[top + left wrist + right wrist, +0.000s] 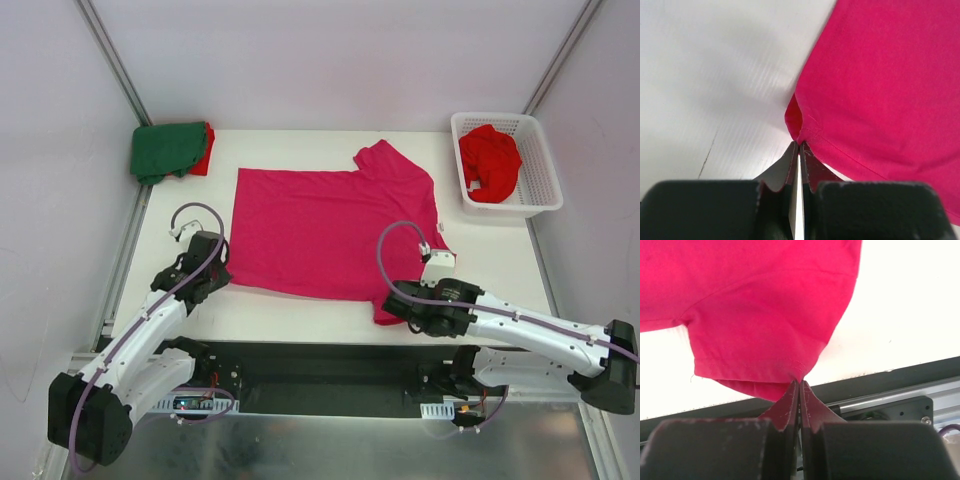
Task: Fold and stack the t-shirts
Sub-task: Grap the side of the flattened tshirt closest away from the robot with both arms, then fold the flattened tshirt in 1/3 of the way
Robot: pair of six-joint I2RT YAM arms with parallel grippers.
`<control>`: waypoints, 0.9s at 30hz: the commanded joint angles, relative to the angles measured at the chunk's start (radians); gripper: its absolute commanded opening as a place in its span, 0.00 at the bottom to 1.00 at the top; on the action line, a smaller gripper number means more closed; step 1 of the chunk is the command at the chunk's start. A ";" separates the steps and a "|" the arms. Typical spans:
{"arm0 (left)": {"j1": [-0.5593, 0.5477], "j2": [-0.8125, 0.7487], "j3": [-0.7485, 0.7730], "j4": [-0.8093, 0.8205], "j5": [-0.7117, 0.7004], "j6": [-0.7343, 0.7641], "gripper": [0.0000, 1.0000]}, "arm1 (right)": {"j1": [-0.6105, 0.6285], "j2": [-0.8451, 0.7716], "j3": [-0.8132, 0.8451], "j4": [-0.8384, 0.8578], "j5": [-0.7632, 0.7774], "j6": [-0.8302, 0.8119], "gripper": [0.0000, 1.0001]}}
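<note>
The pink t-shirt [320, 225] lies spread flat in the middle of the desk [290, 305], collar end toward the right of the top view, one sleeve at the upper right and the other at the lower right. The left claw [799, 145] is pinched tight on its lower-left hem corner, and the right claw [799, 383] is pinched tight on the hem of the lower-right sleeve, whose cloth bunches slightly at the tips. At the upper left sits a folded green t-shirt [165, 150] with a folded red t-shirt [205, 150] showing at its right edge, seemingly beneath it. By my reading those two are done and form the stack. The pink one looks smoothed out but shows no fold yet. A crumpled red t-shirt [490, 163] waits in the basket [541, 165] at the upper right, so roughly half the work remains.
</note>
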 commanded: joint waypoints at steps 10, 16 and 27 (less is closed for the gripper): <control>0.061 -0.021 0.031 -0.031 -0.023 0.056 0.00 | -0.149 -0.059 0.091 -0.041 0.083 -0.171 0.01; 0.062 -0.002 0.037 -0.029 -0.024 0.058 0.00 | -0.226 -0.044 0.128 0.018 0.083 -0.283 0.01; 0.062 0.038 0.082 -0.014 -0.053 0.082 0.00 | -0.370 0.007 0.192 0.147 0.054 -0.469 0.01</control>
